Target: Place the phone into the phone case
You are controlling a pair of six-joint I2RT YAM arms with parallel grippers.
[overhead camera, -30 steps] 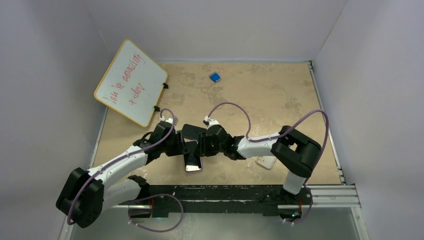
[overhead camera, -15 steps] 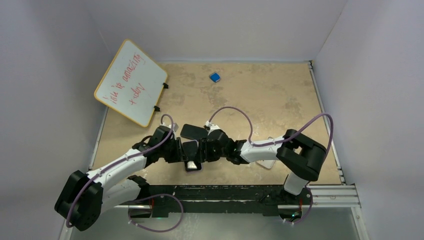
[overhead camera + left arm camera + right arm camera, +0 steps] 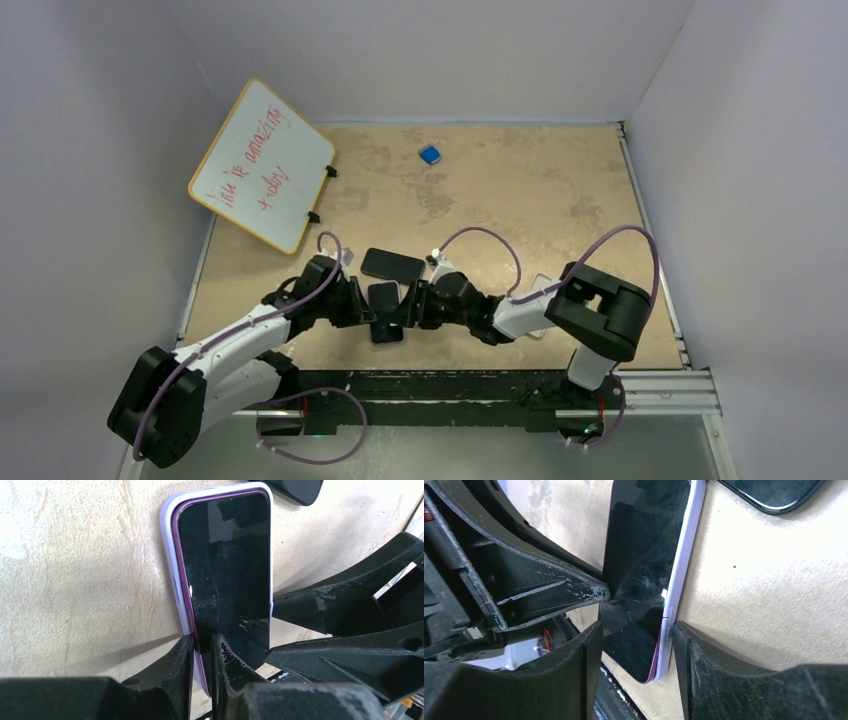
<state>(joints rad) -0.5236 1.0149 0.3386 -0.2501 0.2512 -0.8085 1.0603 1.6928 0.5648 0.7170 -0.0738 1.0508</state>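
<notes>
the phone lies screen-up in the lilac phone case on the table, just near of a second dark phone. left gripper pinches the case's edge; right gripper straddles it, jaws spread.

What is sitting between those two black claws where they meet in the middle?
A phone in a lilac phone case lies between the left gripper and the right gripper, seen in the top view; both wrist views show fingers at its edges.

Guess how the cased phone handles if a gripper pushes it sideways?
The phone is probably stiff and lies flat, so it should slide, not tip. Its glossy screen looks slippery; the lilac case rim likely grips better.
</notes>
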